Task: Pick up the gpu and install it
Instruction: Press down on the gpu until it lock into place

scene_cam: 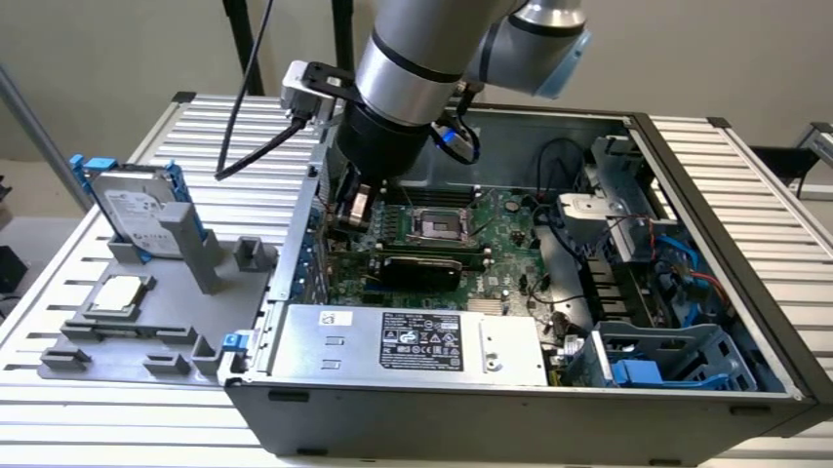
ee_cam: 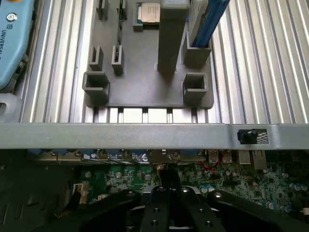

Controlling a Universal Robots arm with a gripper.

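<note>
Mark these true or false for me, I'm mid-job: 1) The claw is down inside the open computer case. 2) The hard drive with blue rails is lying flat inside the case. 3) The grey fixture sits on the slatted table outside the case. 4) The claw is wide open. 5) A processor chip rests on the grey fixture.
1) True. The claw is low over the motherboard inside the computer case.
2) False. The hard drive stands upright in the grey fixture, outside the case.
3) True. The fixture sits on the slatted table, on the exterior view's left of the case.
4) False. The claw is shut.
5) True. The processor chip lies flat on the fixture.
</note>
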